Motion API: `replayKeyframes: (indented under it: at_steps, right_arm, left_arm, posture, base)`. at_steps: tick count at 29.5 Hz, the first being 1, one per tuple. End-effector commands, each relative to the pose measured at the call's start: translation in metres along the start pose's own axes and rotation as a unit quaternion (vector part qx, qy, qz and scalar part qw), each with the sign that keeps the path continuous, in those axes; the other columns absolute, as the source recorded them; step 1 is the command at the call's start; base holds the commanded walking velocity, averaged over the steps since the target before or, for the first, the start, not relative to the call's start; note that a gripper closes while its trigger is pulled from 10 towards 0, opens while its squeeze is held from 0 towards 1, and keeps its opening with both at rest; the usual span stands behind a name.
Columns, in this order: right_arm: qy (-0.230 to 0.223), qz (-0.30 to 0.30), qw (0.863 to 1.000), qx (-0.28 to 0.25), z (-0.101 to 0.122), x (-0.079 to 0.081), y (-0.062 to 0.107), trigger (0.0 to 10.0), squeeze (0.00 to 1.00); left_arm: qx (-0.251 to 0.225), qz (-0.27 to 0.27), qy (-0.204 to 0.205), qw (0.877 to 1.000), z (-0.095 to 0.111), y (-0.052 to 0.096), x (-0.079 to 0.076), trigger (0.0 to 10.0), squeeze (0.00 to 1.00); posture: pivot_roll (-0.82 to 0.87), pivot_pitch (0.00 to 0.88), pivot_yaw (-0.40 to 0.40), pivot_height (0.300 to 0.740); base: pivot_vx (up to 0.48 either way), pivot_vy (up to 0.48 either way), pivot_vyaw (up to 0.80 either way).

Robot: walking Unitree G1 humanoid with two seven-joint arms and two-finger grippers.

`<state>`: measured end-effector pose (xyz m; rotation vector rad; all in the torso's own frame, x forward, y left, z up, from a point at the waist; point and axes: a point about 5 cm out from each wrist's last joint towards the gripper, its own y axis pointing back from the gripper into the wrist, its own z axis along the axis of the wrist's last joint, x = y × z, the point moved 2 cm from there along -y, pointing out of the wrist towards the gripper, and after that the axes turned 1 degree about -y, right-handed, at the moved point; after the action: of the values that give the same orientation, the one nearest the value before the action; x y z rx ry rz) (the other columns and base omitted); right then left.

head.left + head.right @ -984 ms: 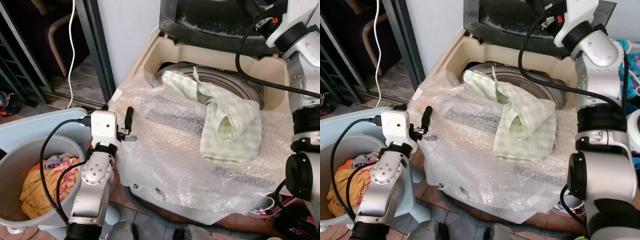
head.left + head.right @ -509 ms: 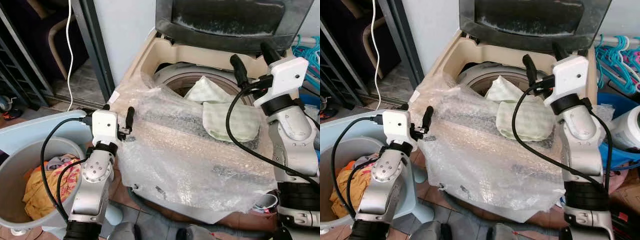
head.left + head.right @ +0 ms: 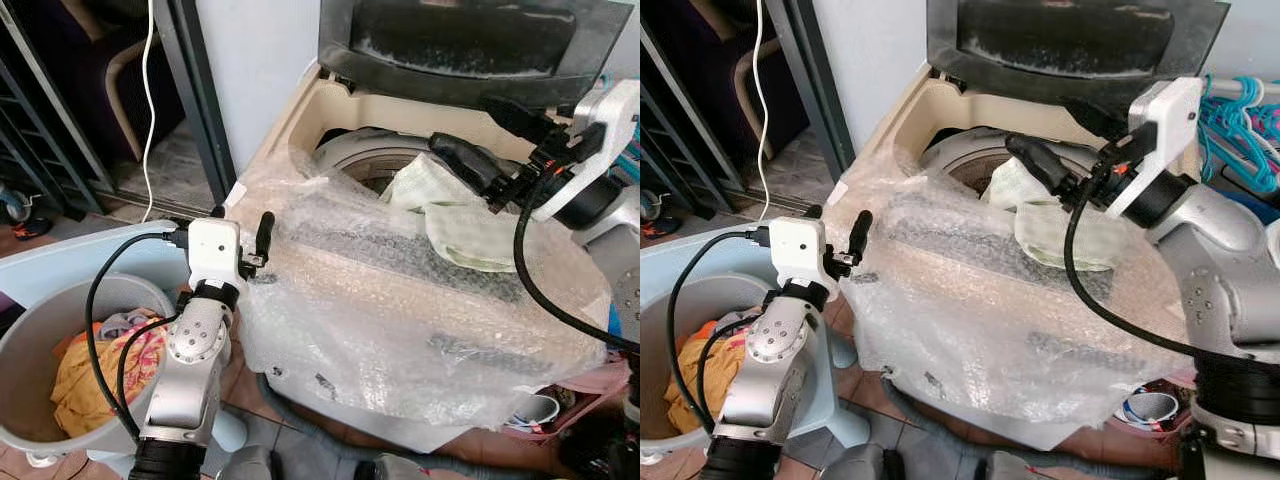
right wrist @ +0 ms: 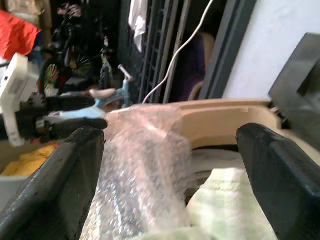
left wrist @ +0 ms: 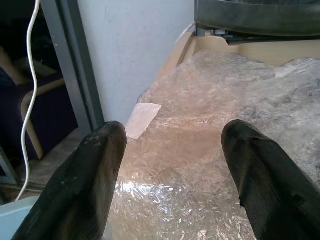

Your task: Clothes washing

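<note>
Top-loading cream washing machine [image 3: 300,130] draped in clear bubble wrap [image 3: 400,310]; no legible writing. Pale green checked cloth [image 3: 460,225] lies at the drum opening beneath the wide-open right gripper [image 3: 480,140]. Left gripper [image 5: 172,165], fingers wide, hovers near the grey laundry bucket [image 3: 40,330].

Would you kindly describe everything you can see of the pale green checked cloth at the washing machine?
The pale green checked cloth is thin, soft fabric in a faint green-and-white check, crumpled into loose folds. It lies at the drum opening of the washing machine, one part over the bubble wrap covering the machine's top, the other dipping towards the drum. The right end effector is open just above it; contact cannot be confirmed.
</note>
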<state>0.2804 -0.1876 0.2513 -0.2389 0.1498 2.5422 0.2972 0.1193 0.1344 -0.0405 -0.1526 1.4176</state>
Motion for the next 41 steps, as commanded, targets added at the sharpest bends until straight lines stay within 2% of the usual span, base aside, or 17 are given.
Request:
replayKeyframes:
  at_steps: [1,3,6,7,13,17,18,19,20,21,22,23,28,33,35,36,41]
  right_arm:
    - [-0.009,0.048,0.998,0.039,-0.013,0.011,-0.002,10.0,0.98]
    - [-0.005,0.048,0.994,0.097,-0.034,0.009,0.003,10.0,0.89]
    - [-0.014,0.052,0.991,0.122,-0.047,0.011,0.006,10.0,0.86]
    - [-0.005,0.043,0.99,0.132,-0.051,0.008,0.006,10.0,0.7]
    - [0.08,-0.051,0.977,0.193,-0.07,-0.021,0.009,10.0,0.66]
    - [0.145,-0.159,0.963,0.162,-0.053,-0.052,0.006,10.0,0.52]
    - [0.17,-0.191,0.958,0.13,-0.04,-0.06,0.004,10.0,0.3]
    - [0.185,-0.21,0.954,0.109,-0.03,-0.065,0.003,10.0,0.3]
    - [0.194,-0.238,0.948,0.084,-0.019,-0.072,0.003,10.0,0.11]
    - [0.201,-0.256,0.943,0.067,-0.011,-0.076,0.003,10.0,0.11]
    - [0.201,-0.256,0.943,0.067,-0.011,-0.076,0.003,10.0,0.11]
    - [0.205,-0.266,0.942,0.016,0.006,-0.077,-0.001,10.0,0.06]
    - [0.191,-0.234,0.953,-0.012,0.011,-0.067,-0.01,10.0,0.04]
    - [0.046,-0.042,0.998,-0.004,-0.015,-0.018,-0.019,10.0,0.03]
    - [-0.012,-0.006,1.0,-0.02,-0.018,-0.007,-0.017,10.0,0.09]
    - [-0.043,0.004,0.999,-0.025,-0.02,-0.005,-0.015,10.0,1.0]
    - [-0.054,-0.012,0.998,-0.027,-0.027,-0.002,-0.016,10.0,1.0]
  left_arm:
    - [0.0,-0.003,-0.003,1.0,0.0,0.0,0.002,10.0,0.0]
    - [0.0,-0.003,-0.004,1.0,0.0,0.0,0.002,10.0,0.0]
    - [-0.001,-0.004,-0.003,1.0,0.001,0.001,0.002,10.0,0.0]
    - [0.0,-0.004,-0.002,1.0,0.001,0.001,0.002,10.0,0.0]
    - [0.0,-0.003,-0.005,1.0,0.001,0.002,0.003,10.0,0.0]
    - [0.0,0.0,-0.009,1.0,0.001,0.002,0.004,10.0,0.0]
    - [0.001,0.001,-0.009,1.0,0.0,0.002,0.004,10.0,0.0]
    - [0.001,0.001,-0.008,1.0,0.0,0.002,0.004,10.0,0.0]
    - [0.001,0.001,-0.008,1.0,0.0,0.003,0.005,10.0,0.0]
    - [0.001,0.001,-0.007,1.0,0.0,0.003,0.005,10.0,0.0]
    - [0.001,0.001,-0.007,1.0,0.0,0.003,0.005,10.0,0.0]
    - [0.001,0.0,-0.006,1.0,0.0,0.003,0.003,10.0,0.0]
    - [0.001,-0.001,-0.005,1.0,0.001,0.003,0.002,10.0,0.0]
    - [0.003,-0.001,-0.004,1.0,0.0,0.004,0.003,10.0,0.0]
    - [0.002,-0.001,-0.004,1.0,0.0,0.004,0.002,10.0,0.0]
    - [0.003,-0.002,-0.003,1.0,0.0,0.005,0.002,10.0,0.0]
    - [0.005,-0.007,-0.002,1.0,-0.001,0.006,0.001,10.0,0.0]
  posture:
    - [-0.08,0.053,0.036,0.74]
    - [-0.07,0.055,0.036,0.74]
    - [-0.07,0.055,0.036,0.74]
    - [-0.07,0.057,0.036,0.74]
    - [-0.07,0.062,0.036,0.74]
    - [-0.07,0.064,0.035,0.74]
    - [-0.07,0.065,0.034,0.74]
    - [-0.07,0.065,0.034,0.74]
    - [-0.07,0.066,0.035,0.74]
    - [-0.07,0.066,0.035,0.74]
    - [-0.07,0.066,0.035,0.74]
    - [-0.07,0.069,0.035,0.74]
    - [-0.07,0.07,0.034,0.74]
    - [-0.07,0.072,0.031,0.74]
    - [-0.07,0.072,0.03,0.74]
    - [-0.07,0.074,0.03,0.74]
    - [-0.07,0.075,0.034,0.74]
  base:
    - [0.0,0.0,0.0]
    - [0.0,0.0,0.0]
    - [0.0,0.0,0.0]
    - [0.0,0.0,0.0]
    - [0.0,0.0,0.0]
    - [0.0,0.0,0.0]
    - [0.0,0.0,0.0]
    - [0.0,0.0,0.0]
    - [0.0,0.0,0.0]
    - [0.0,0.0,0.0]
    - [0.0,0.0,0.0]
    - [0.0,0.0,0.0]
    - [0.0,0.0,0.0]
    - [0.0,0.0,0.0]
    - [0.0,0.0,0.0]
    - [0.0,0.0,0.0]
    - [0.0,0.0,0.0]
